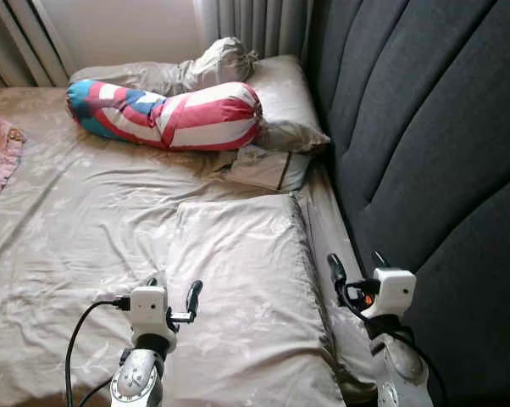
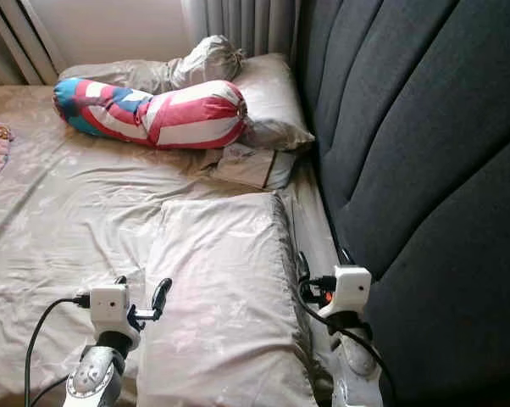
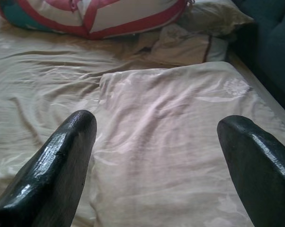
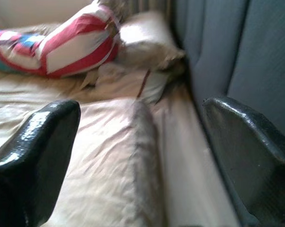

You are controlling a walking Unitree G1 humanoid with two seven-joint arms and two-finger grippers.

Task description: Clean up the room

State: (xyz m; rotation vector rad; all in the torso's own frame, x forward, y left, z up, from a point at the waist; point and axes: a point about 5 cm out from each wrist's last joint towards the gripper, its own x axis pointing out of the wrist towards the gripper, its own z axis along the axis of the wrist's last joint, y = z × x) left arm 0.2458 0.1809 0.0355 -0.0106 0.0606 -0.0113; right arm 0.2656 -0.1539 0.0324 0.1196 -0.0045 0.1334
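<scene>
Step in hand, judged: approach to flat pillow (image 1: 238,288) for tidying bed (image 1: 60,220).

Left gripper (image 1: 172,292) over pillow's left edge, fingers spread, empty. Right gripper (image 1: 357,267) over pillow's right edge beside headboard (image 1: 424,144), fingers spread, empty.

Next move likely: lower both, pinch opposite edges, lift evenly.

Pillow: beige, creased, limp, lying flat near headboard. Striped bolster (image 1: 166,114) farther up bed.

Open sheet (image 1: 77,212) left of pillow (image 1: 238,288); headboard (image 1: 424,153) walls right side

Bedroom: bed (image 1: 85,220), pillows (image 1: 238,288), headboard (image 1: 424,127)
</scene>
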